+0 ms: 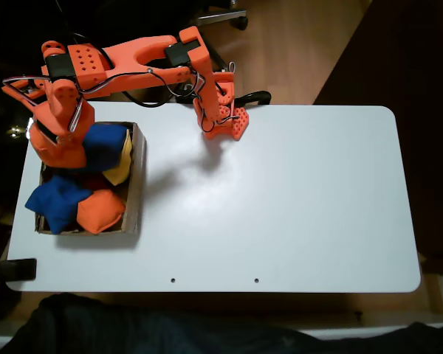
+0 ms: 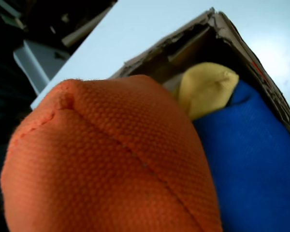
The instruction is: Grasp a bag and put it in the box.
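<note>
Dim surroundings, soft shadows, blurred close-up

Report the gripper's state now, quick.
Gripper: over the box, an orange bag right at its fingers; it is shut on the bag.

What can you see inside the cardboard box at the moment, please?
The box holds two blue beanbags, a yellow beanbag and an orange beanbag. The gripper carries the bag over its far end, hiding whatever lies beneath.
</note>
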